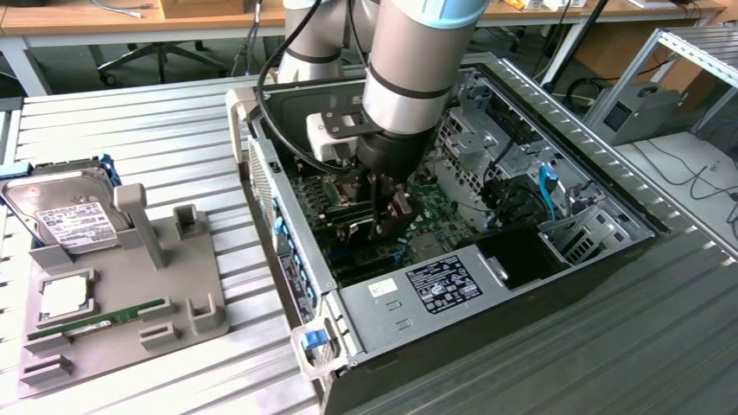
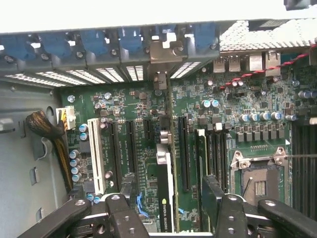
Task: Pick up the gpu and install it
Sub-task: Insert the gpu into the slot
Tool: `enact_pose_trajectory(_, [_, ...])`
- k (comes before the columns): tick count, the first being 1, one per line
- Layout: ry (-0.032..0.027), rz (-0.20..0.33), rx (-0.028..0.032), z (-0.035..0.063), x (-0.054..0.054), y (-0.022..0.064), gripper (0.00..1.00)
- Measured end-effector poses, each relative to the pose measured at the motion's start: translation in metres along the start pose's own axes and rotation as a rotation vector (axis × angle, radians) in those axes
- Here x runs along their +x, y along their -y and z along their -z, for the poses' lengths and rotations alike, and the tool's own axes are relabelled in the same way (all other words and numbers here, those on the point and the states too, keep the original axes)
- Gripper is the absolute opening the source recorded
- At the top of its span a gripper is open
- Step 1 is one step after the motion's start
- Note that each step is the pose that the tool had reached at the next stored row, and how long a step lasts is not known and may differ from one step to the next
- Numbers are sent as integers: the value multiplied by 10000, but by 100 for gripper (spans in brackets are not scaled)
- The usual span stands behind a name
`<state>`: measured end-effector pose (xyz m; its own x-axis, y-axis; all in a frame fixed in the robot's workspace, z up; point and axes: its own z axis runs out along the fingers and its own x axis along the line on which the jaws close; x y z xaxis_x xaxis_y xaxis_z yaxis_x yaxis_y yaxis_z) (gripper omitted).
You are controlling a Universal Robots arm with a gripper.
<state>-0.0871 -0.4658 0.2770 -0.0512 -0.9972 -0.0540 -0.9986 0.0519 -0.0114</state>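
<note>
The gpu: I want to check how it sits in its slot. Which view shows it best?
The wrist view: the gpu stands edge-on in a motherboard slot, its bracket at the case wall. In the exterior view the arm hides most of it.

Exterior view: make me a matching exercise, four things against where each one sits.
Things:
1. hard drive
2. memory stick
3. gpu
4. gripper

Places:
A. standing in a motherboard slot
B. low on the grey holder tray
C. inside the open computer case, above the motherboard
D. far end of the grey holder tray

Pairs: 1-D, 2-B, 3-A, 4-C
</note>
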Motion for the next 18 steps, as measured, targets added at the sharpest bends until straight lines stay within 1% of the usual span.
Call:
enact_pose_trajectory(1, [-23,227,-10,-18,-9,0,65])
enact_pose_trajectory(2, [-86,269,-12,-83,-14,-2,65])
enact_pose_trajectory(5, [-87,269,-10,-84,-14,-2,65])
enact_pose_trajectory(6, [-87,269,-11,-84,-14,-2,63])
enact_pose_trajectory(9, [-87,269,-10,-84,-14,-2,44])
enact_pose_trajectory(11, [-87,269,-10,-84,-14,-2,44])
enact_pose_trajectory(12, [-87,268,-11,-84,-14,-2,32])
enact_pose_trajectory(18, [-85,269,-9,-96,-13,-2,32])
